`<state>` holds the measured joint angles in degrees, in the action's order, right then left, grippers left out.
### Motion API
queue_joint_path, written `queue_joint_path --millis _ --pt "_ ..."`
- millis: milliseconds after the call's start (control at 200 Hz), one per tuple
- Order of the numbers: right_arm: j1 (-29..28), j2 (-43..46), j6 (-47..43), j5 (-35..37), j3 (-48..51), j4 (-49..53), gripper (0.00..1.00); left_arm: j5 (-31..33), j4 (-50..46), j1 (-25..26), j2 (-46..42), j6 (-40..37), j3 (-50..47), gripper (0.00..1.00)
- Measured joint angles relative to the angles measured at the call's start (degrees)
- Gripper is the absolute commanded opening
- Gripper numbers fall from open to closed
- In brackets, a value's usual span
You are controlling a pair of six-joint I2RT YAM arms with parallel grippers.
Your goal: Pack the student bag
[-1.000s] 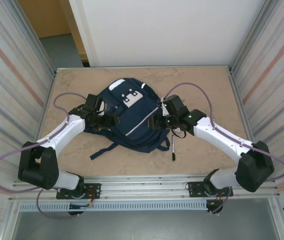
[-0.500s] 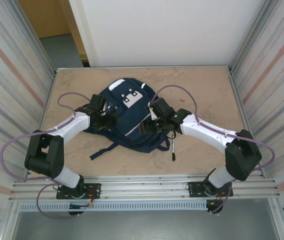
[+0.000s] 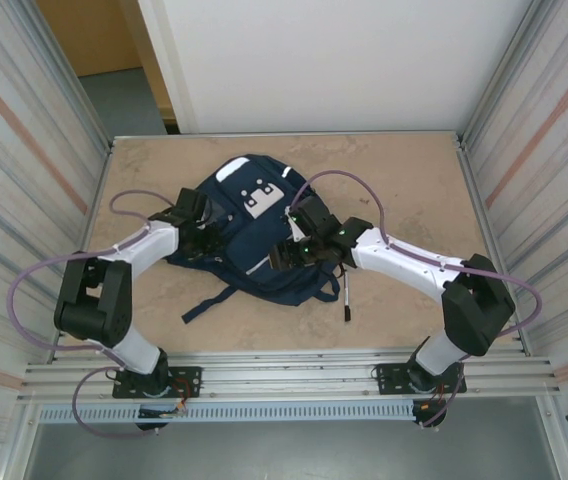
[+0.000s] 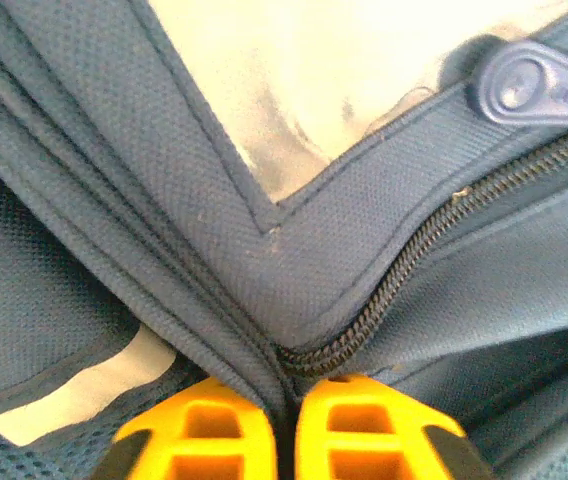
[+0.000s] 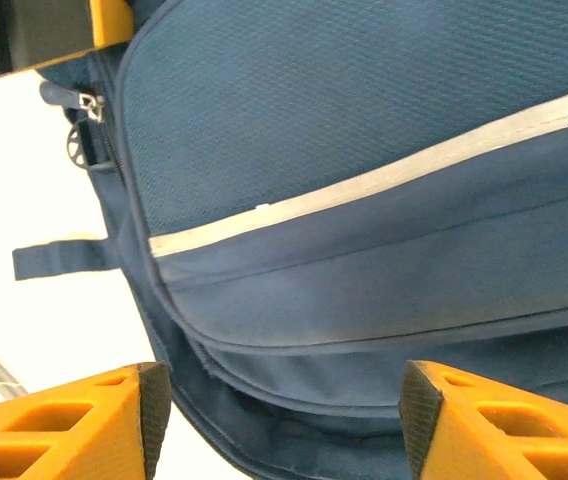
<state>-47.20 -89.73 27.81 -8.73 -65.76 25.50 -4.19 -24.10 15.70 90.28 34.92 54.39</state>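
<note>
We see the student bag flat on the tabletop, centre-left. Left claw is squeezed together on a fold of bag fabric next to the zipper. Right claw is spread apart over the bag's right side, gripping nothing. A pen lies just beside the bag's near-right edge.

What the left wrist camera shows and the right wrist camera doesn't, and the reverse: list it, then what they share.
Left wrist alone: a glossy white patch and a line of zipper teeth.
Right wrist alone: a long light stripe, a loose strap end and pale table.
Both: navy fabric of the student bag above orange fingers. The left fingers are shut on a seam fold; the right fingers stand apart, gripping nothing.
</note>
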Motion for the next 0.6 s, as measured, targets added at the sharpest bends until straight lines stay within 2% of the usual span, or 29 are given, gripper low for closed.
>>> queue_joint_path --millis 100,271,441,601 --pt "-2.4 -1.0 0.0 -0.1 -1.6 0.0 0.63 0.2 -0.2 0.0 -4.3 0.9 -1.8 0.0" --pt "-7.2 -4.9 2.8 1.1 -3.4 -2.7 0.63 -1.8 -2.8 0.0 -17.2 3.2 -9.0 0.0" --pt "-4.6 -11.4 3.1 1.3 -3.9 -7.1 0.59 -2.7 -5.0 0.0 -22.5 5.5 -12.8 0.0" --pt "-3.6 -17.7 1.3 7.3 -6.1 -10.7 0.59 -3.1 -3.9 0.0 -27.6 6.3 -16.9 0.0"
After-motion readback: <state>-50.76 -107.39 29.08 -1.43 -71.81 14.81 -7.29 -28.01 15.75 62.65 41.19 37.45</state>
